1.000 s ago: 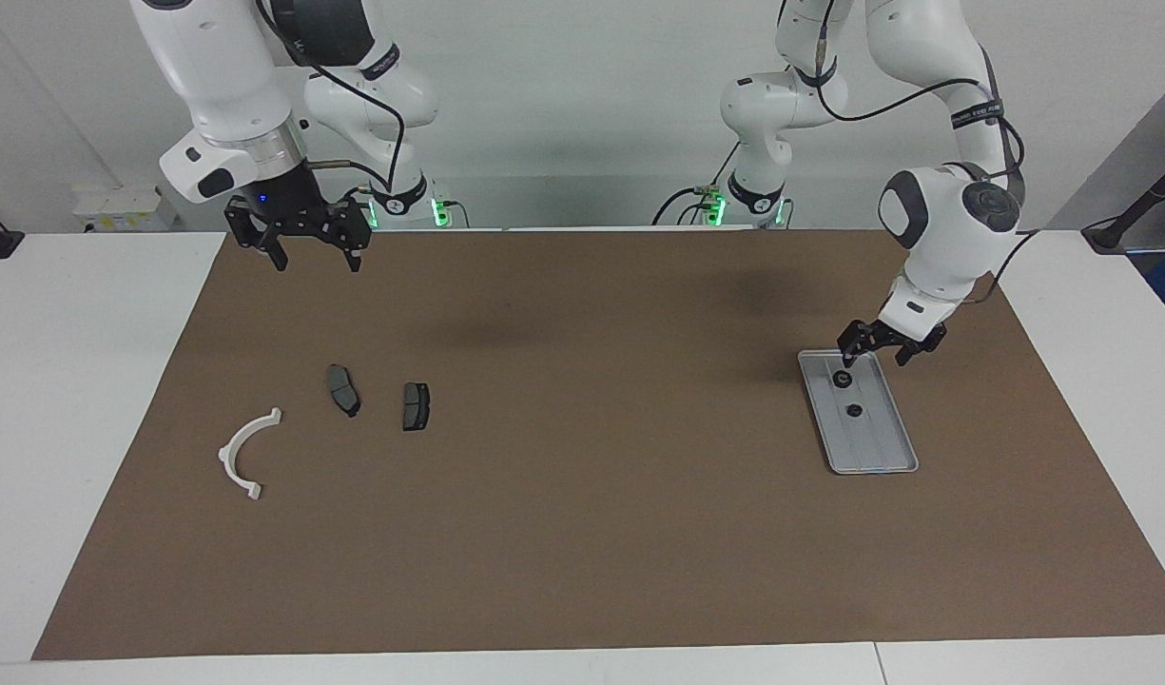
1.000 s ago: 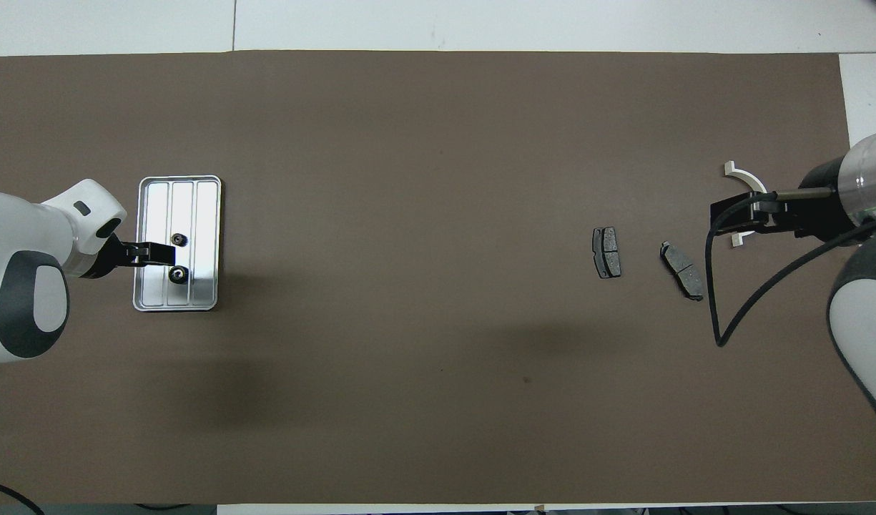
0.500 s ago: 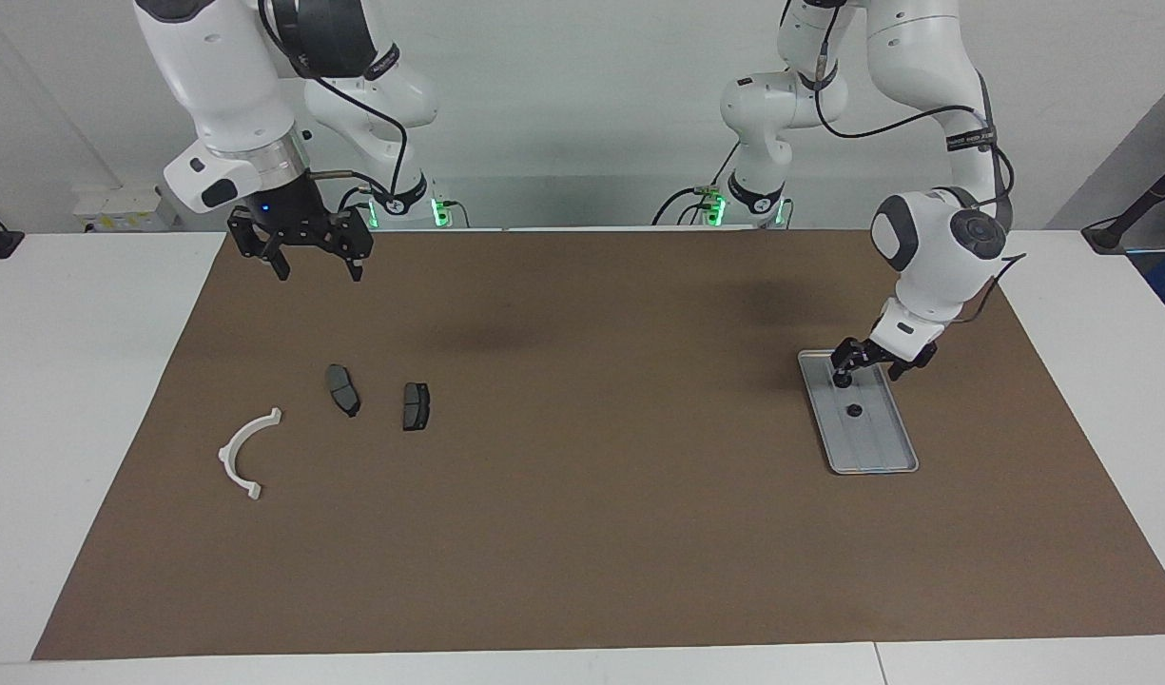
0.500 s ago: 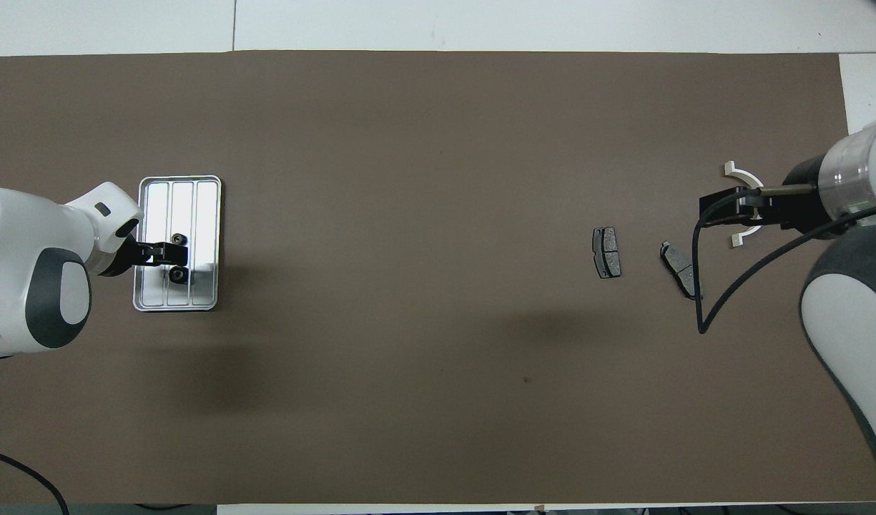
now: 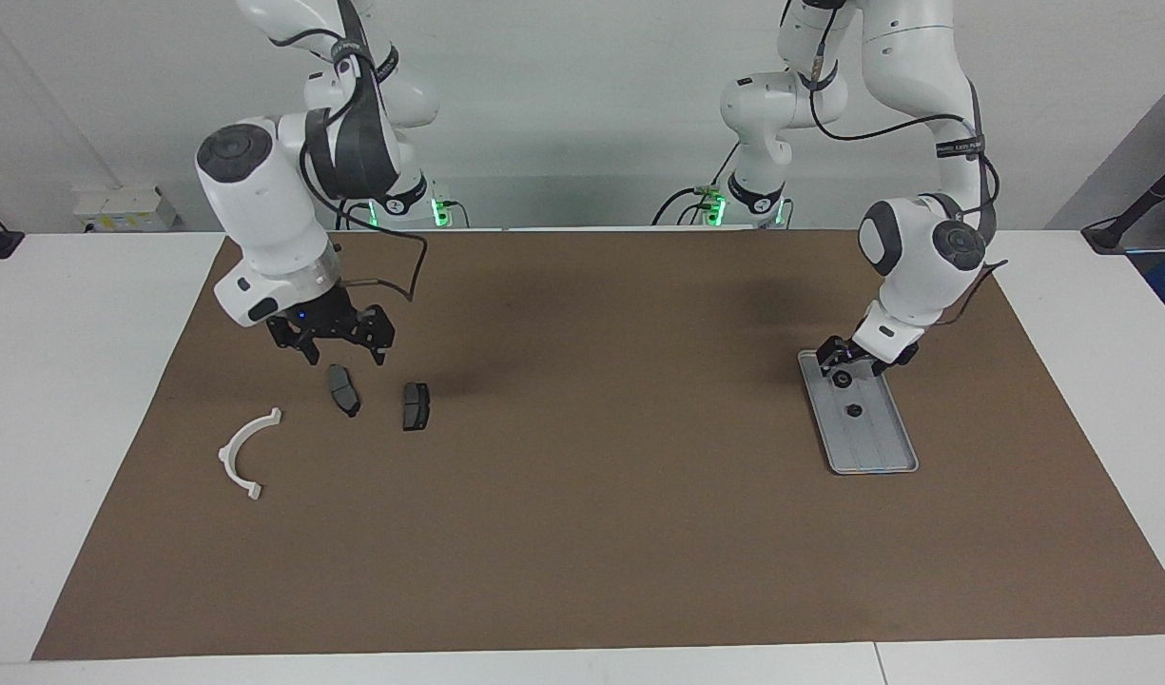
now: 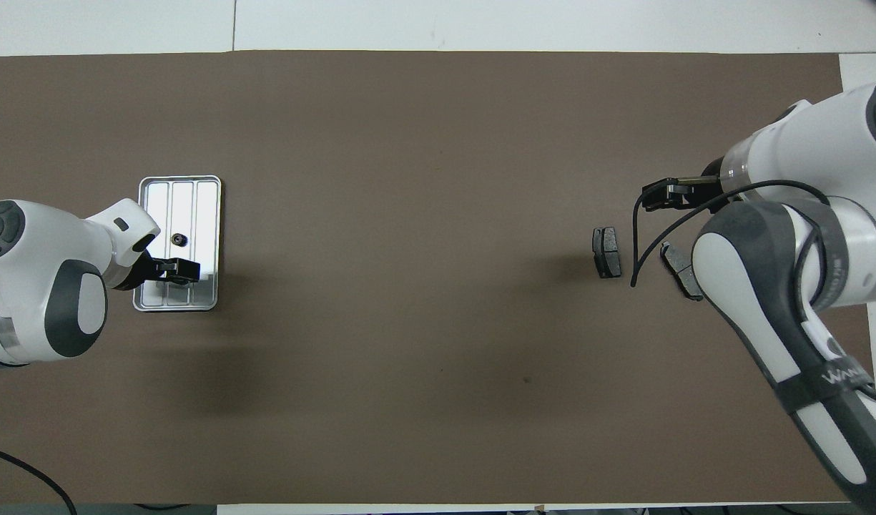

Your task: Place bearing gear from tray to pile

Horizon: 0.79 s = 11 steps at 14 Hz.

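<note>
You have the left tool point(image 5: 843, 364) low over the end of the silver ridged tray point(image 5: 882, 452) nearest the robots, its fingers open around one small black bearing gear point(image 5: 842, 379) but not gripping it, so if you close off centre the gear can slip out or roll along the ridges. The second gear point(image 5: 855, 411) lies a little farther along the same tray. The right tool point(image 5: 336, 342), also open and empty, hangs high up by the two dark brake pads point(image 5: 343, 390) of the pile, near the white half-ring bracket point(image 5: 246, 450); it may block the drop place on the brown mat point(image 5: 582, 533) that covers the white worktop point(image 5: 78, 381).
</note>
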### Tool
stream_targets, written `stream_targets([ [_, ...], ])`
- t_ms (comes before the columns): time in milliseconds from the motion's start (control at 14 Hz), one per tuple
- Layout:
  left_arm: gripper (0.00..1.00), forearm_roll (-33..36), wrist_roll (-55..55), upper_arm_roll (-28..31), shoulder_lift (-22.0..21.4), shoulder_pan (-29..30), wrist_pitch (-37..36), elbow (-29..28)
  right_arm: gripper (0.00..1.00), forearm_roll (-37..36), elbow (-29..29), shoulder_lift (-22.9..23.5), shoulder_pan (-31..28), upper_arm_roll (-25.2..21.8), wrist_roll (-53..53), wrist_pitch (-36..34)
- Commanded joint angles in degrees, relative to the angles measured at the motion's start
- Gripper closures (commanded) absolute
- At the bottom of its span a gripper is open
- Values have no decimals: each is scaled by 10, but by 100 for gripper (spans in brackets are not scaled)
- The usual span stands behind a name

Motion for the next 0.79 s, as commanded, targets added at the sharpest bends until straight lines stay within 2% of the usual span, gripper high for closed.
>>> stream_targets([
  [0, 5, -3, 2, 3, -18, -5, 18, -27, 0, 6, 4, 43, -5, 2, 7, 49],
  [143, 6, -3, 2, 3, -18, -5, 21, -27, 0, 6, 4, 64, -5, 2, 7, 73],
  [714, 8, -3, 0, 3, -9, -16, 49, -27, 0, 6, 4, 66, 0, 2, 8, 82],
])
